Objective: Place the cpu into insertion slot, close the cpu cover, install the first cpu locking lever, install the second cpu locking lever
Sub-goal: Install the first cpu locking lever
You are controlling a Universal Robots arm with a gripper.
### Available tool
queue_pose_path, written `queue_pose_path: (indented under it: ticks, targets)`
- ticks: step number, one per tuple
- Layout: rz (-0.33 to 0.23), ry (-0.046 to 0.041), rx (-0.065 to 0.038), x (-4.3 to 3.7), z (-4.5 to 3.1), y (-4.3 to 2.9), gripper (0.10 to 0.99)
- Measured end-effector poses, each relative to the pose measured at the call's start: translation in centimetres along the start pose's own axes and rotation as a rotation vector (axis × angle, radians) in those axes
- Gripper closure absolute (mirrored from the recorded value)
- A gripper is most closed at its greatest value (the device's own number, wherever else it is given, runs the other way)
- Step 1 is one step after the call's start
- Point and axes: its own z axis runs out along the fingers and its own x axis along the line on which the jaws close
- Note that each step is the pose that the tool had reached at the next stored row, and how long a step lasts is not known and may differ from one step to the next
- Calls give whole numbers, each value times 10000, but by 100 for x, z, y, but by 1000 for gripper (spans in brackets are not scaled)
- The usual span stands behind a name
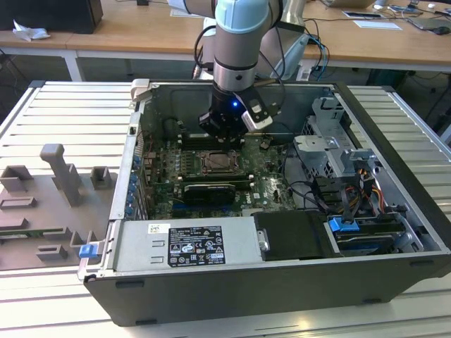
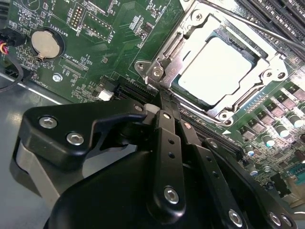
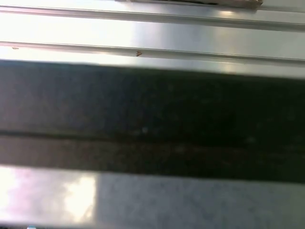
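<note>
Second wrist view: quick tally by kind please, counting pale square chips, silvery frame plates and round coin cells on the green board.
Pale silver-grey square cpu: 1
Silvery square metal cpu cover frame: 1
Round silver coin cell: 1
Total: 3

glossy metal cpu point(image 2: 221, 71), shiny cpu cover point(image 2: 267, 76)

Bright even light; glare whitens the cpu point(image 2: 223, 71); first wrist view blurred.
</note>
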Motion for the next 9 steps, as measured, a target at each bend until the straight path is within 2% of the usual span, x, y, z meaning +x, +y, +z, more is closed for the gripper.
queue_pose_path:
  ticks: [9]
  targets:
    - [4, 2, 5, 1, 25, -2, 980]
